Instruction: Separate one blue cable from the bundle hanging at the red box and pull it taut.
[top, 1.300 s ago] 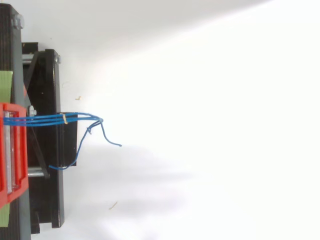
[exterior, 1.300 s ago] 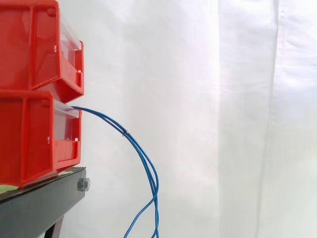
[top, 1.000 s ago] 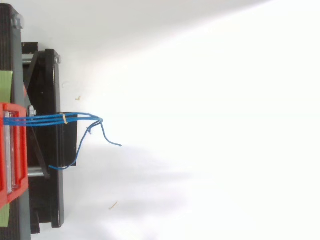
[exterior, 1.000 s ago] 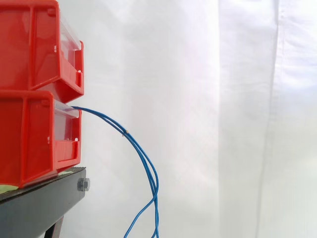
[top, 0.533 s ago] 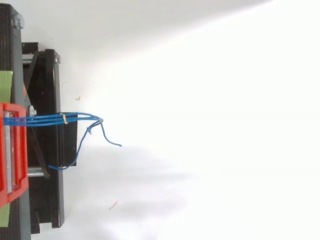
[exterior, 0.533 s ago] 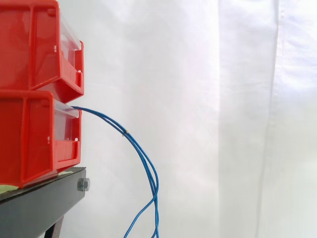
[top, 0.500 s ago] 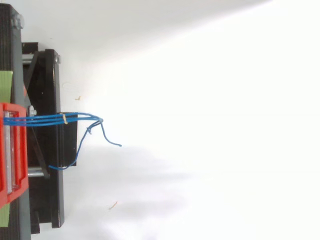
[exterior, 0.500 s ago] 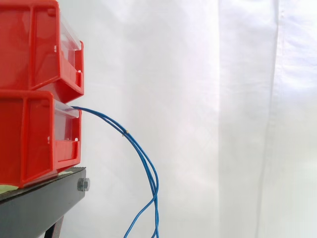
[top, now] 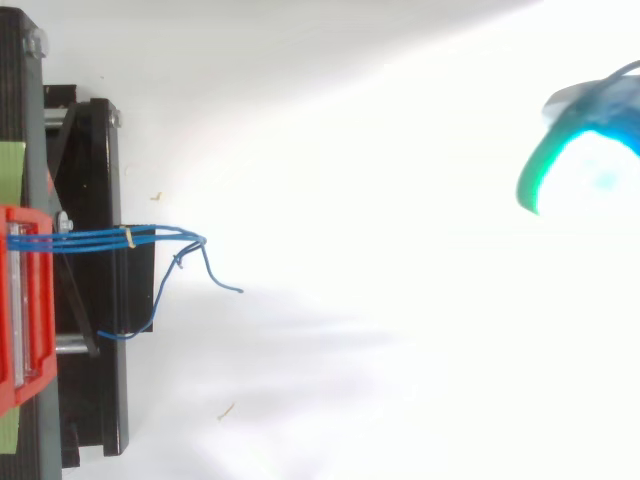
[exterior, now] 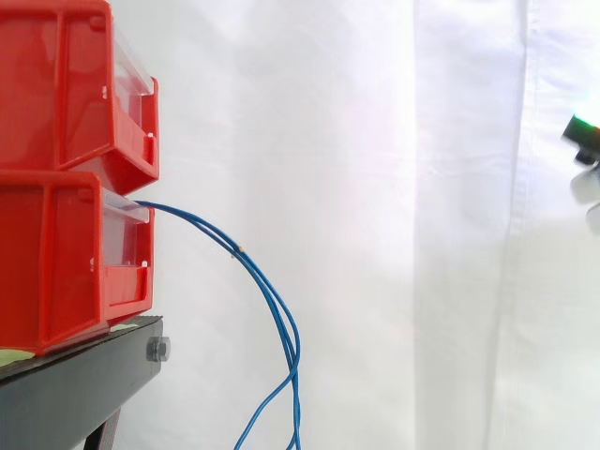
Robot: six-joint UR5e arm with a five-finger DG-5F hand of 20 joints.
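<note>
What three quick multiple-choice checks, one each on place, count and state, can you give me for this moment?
1. Where is the robot hand in the side view?
A. At the right edge, well apart from the blue cables
B. Touching the cables
C. Inside the upper bin

2. How many red bins are stacked in the side view?
A. One
B. Two
C. Four

3. How do the blue cables lie?
A. Pulled straight and taut
B. Coiled up inside a bin
C. Hanging slack in a downward curve

Answers:
1 A: it sits at the right edge, with open curtain between it and the cables.
2 B: one bin sits directly on the other.
3 C: they leave the lower bin and droop in an arc past the bottom edge.
</note>
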